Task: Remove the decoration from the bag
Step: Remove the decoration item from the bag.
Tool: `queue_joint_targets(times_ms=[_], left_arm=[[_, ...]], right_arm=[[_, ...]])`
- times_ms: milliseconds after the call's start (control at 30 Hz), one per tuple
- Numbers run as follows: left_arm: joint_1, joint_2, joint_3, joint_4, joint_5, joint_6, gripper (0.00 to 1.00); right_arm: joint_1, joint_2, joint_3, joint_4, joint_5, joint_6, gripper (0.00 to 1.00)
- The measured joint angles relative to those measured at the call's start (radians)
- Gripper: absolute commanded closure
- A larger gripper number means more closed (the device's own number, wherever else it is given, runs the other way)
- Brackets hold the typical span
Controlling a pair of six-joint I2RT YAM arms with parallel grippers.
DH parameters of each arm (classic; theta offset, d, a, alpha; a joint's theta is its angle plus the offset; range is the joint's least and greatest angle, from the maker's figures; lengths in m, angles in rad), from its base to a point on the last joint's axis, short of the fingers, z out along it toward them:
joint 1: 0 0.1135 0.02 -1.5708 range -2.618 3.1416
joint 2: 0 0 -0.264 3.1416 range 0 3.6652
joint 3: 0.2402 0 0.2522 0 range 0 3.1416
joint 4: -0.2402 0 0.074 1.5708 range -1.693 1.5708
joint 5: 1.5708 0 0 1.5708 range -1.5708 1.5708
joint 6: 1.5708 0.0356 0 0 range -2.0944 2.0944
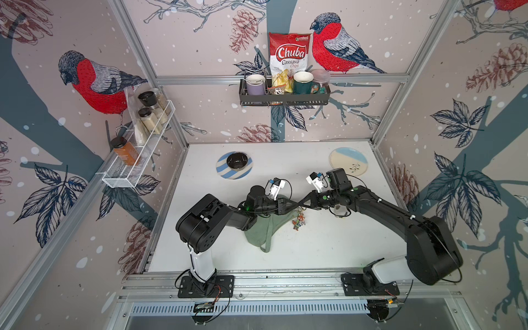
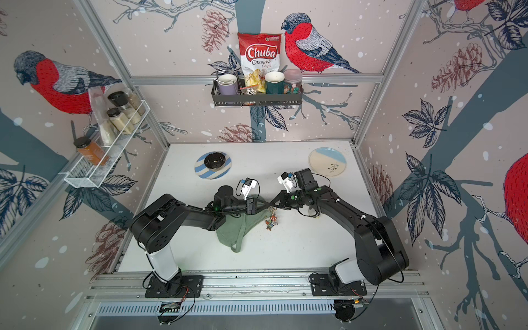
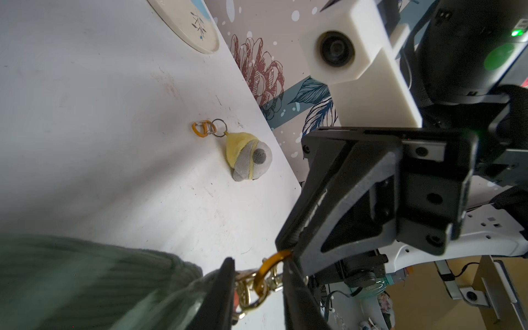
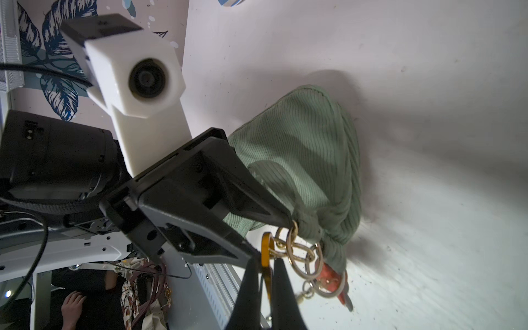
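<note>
The sage-green bag (image 1: 261,233) (image 2: 233,233) lies crumpled at the table's middle, its strap end lifted between my two grippers. On that end hang gold rings (image 4: 297,251), an orange clip (image 4: 265,245) and a small fox decoration (image 1: 297,223) (image 2: 271,223). My right gripper (image 4: 265,281) (image 1: 303,203) is shut on the orange clip (image 3: 271,264). Facing it tip to tip, my left gripper (image 3: 258,285) (image 1: 295,204) straddles the gold rings (image 3: 245,294) with a narrow gap between its jaws, and its fingers (image 3: 225,285) lie close against the rings.
A yellow-and-grey plush keyring (image 3: 247,157) lies loose on the table by the right arm. A striped plate (image 1: 221,170) bearing a black bowl (image 1: 237,160) sits back left. A cream-and-blue plate (image 1: 347,161) sits back right. Wall shelves hold jars (image 1: 148,117) and mugs (image 1: 303,83).
</note>
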Motion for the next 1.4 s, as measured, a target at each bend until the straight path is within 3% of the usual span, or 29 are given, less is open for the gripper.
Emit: queue_joint_targets(times_ms=[267,367,633,867,1033,1200,1400], left_arm=[[0.002,0.027,-0.023,0.093,0.011,-0.071,0.98],[0.003,0.027,-0.031,0.101,0.011,-0.084,1.0],[0.023,-0.004,-0.016,0.093,0.04,-0.115,1.0],[0.027,-0.054,0.032,-0.056,0.082,-0.101,1.0],[0.028,-0.098,0.078,-0.252,0.105,-0.028,1.0],[0.029,-0.105,0.106,-0.36,0.115,-0.002,1.0],[0.029,-0.106,0.129,-0.441,0.131,0.02,1.0]], right_arm=[[-0.002,0.006,0.0,0.005,-0.009,0.003,1.0],[-0.003,0.01,0.0,0.005,-0.015,0.003,0.99],[-0.002,0.009,0.001,0.006,0.013,-0.01,0.65],[-0.002,-0.132,-0.06,0.006,0.145,-0.092,0.49],[0.036,-0.23,-0.114,0.018,0.257,-0.198,0.5],[0.244,-0.354,-0.196,0.045,0.472,-0.384,0.52],[0.348,-0.327,-0.2,0.097,0.682,-0.515,0.6]])
